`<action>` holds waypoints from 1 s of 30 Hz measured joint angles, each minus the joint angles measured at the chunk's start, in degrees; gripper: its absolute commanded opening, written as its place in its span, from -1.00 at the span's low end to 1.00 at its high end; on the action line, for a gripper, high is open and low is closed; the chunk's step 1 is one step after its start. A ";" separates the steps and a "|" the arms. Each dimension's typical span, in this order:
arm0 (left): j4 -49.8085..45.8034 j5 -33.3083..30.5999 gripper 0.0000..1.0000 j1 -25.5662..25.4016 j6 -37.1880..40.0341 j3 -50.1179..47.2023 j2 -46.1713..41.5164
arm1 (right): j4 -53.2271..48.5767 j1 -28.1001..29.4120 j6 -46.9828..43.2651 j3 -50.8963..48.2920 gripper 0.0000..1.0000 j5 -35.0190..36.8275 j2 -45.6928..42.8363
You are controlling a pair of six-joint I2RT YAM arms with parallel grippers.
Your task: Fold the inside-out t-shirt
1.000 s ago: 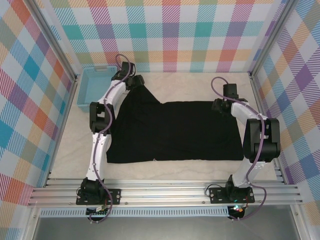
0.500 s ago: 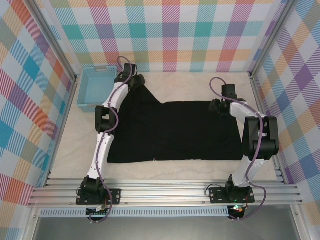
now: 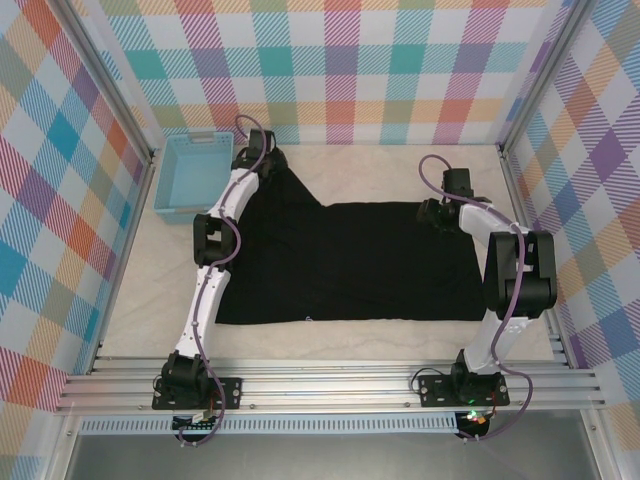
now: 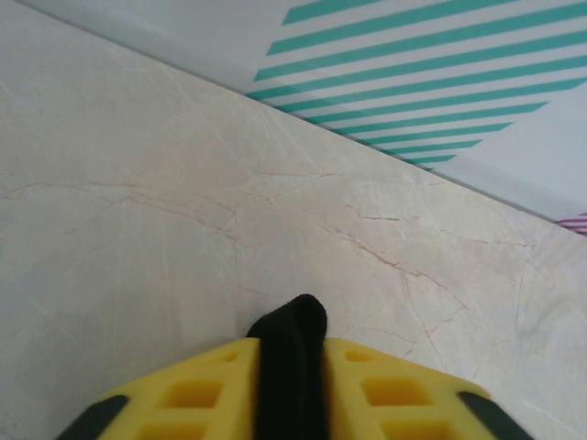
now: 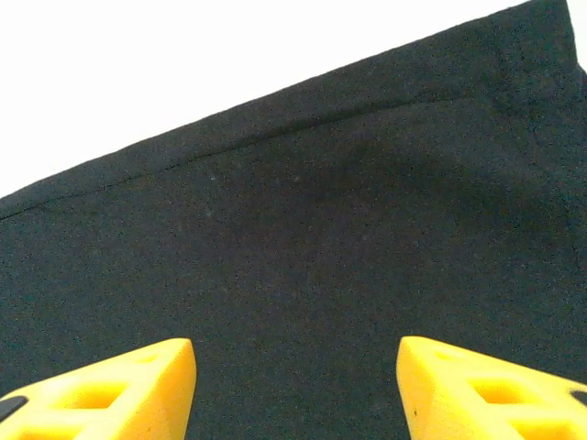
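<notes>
The inside-out t-shirt (image 3: 350, 260) lies spread flat on the table, black, with one peak of cloth reaching toward the far left. My left gripper (image 3: 266, 160) sits at that peak. In the left wrist view its yellow fingers (image 4: 211, 390) are shut on a pinched black fold of the t-shirt (image 4: 293, 316), just above the marble tabletop. My right gripper (image 3: 432, 212) is at the shirt's far right corner. In the right wrist view the right gripper (image 5: 295, 353) stands open over flat black t-shirt cloth (image 5: 303, 211), with the hem running across above it.
A light blue plastic basket (image 3: 168, 180) stands at the far left, right beside the left gripper. Plaid walls close in the back and both sides. Bare marble table (image 3: 140, 300) shows left of the shirt and along the near edge.
The left gripper has shut on the shirt's far-left peak after reaching slightly farther back. The right gripper has barely shifted and stays open.
</notes>
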 measured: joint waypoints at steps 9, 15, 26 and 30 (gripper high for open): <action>1.46 0.07 -0.87 0.07 0.24 0.22 0.20 | -0.66 0.00 0.02 1.42 0.20 -0.22 1.18; 1.22 0.85 -1.00 0.11 0.39 0.22 0.20 | -1.64 -0.22 -0.02 2.99 0.21 0.72 1.20; 0.81 3.34 -1.00 0.11 0.39 0.22 0.15 | -7.89 -7.37 1.11 17.84 0.17 3.63 9.79; 0.50 3.58 -1.00 0.11 0.42 0.22 0.07 | -12.13 -8.55 1.92 24.06 0.11 4.66 16.06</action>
